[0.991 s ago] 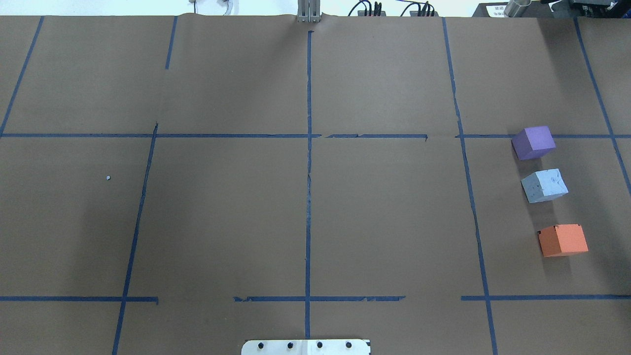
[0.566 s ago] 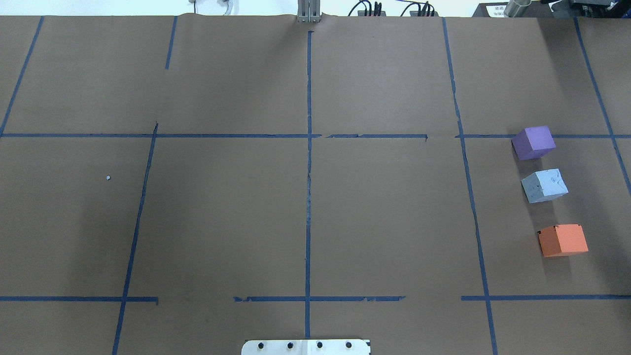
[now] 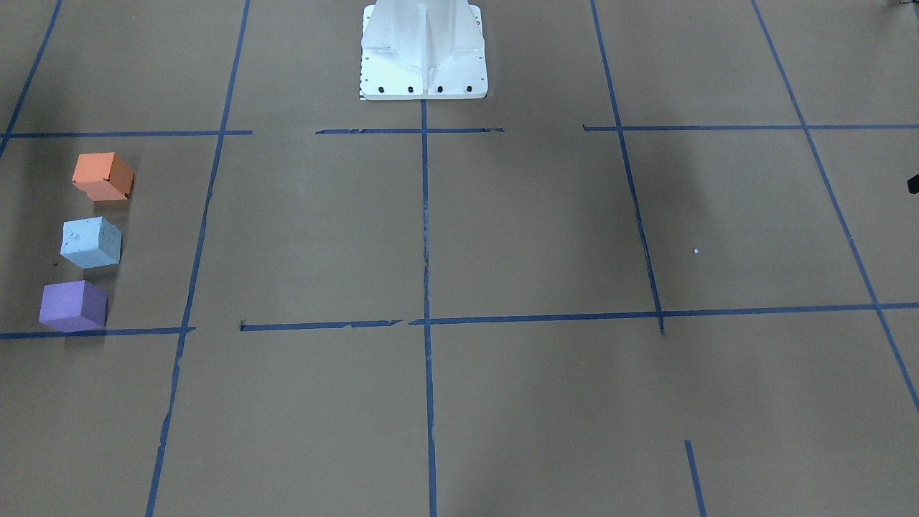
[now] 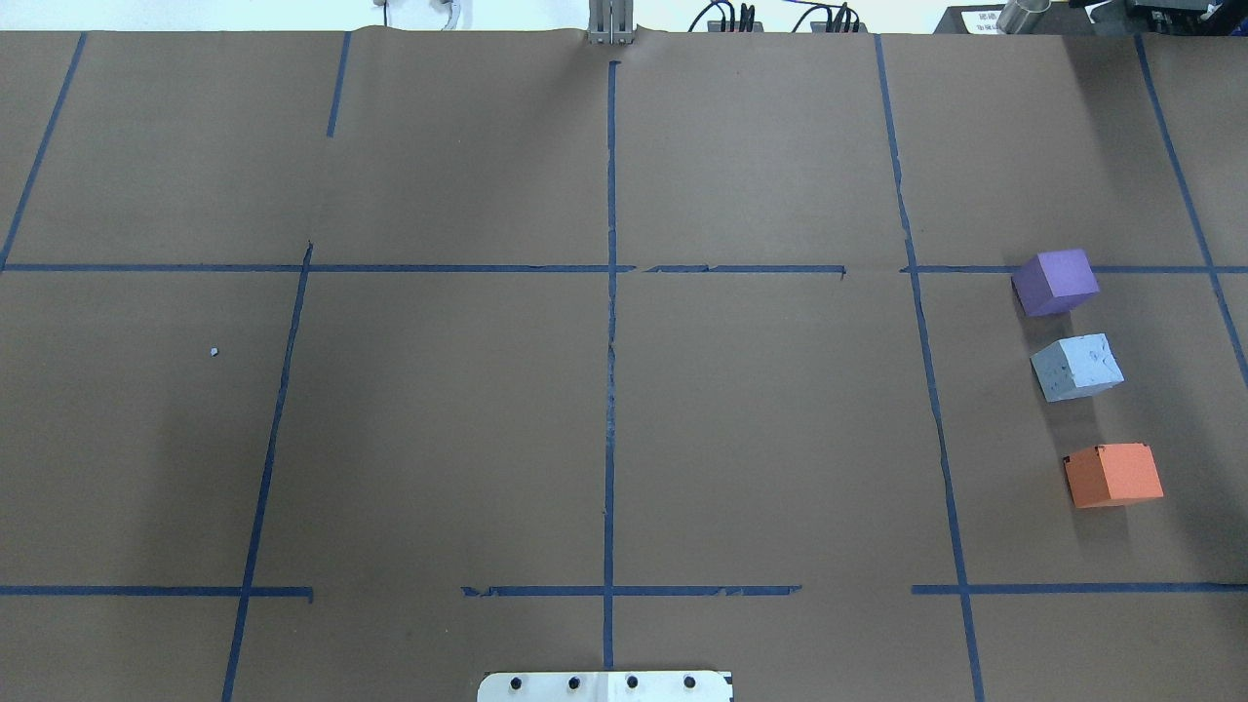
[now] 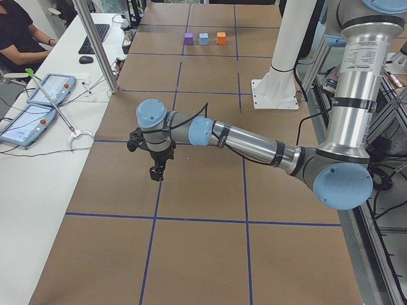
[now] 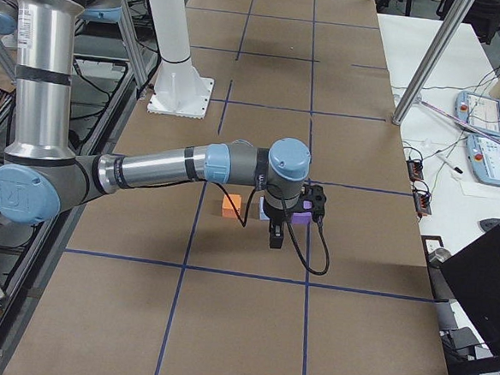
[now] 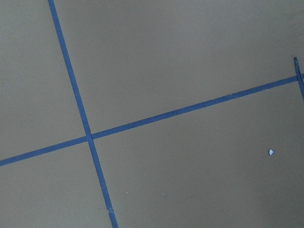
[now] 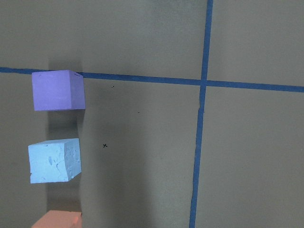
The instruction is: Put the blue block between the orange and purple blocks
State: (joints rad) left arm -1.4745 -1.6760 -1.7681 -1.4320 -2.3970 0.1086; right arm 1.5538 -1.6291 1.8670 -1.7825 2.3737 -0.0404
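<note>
Right gripper (image 6: 276, 238) hangs pointing straight down high above the table, well clear of the three blocks. It shows only in a side view, so whether its jaws stand wide or narrow cannot be told, though all three blocks rest on the brown paper cover (image 4: 439, 439) and none is in its grasp. Left gripper (image 5: 156, 172) hovers over bare paper well apart from the blocks, its jaw state equally impossible to tell. The blue block (image 4: 1076, 368) sits on the robot's right side, in the gap between the purple block (image 4: 1055, 282) and the orange block (image 4: 1113, 475). It touches neither and lies somewhat nearer the purple one, and the three form a loose, slightly slanted row. By that layout the placing appears done, and the step in hand looks like the close of the task. What remains, at most, would be for the right gripper to swing away, already high enough that it clips no block. Should the row need tidying, the blue block would want a gentle nudge toward the orange one. Around the work are a grid of blue tape lines (image 4: 610, 341), a small white speck (image 4: 214, 352) on the left half, and the white robot base (image 3: 423, 50). An operator (image 5: 16, 35) sits off to the side by two tablets (image 5: 48, 89). No object shows in the way of a withdrawal; the purple block touches a tape line, which is no obstacle
</note>
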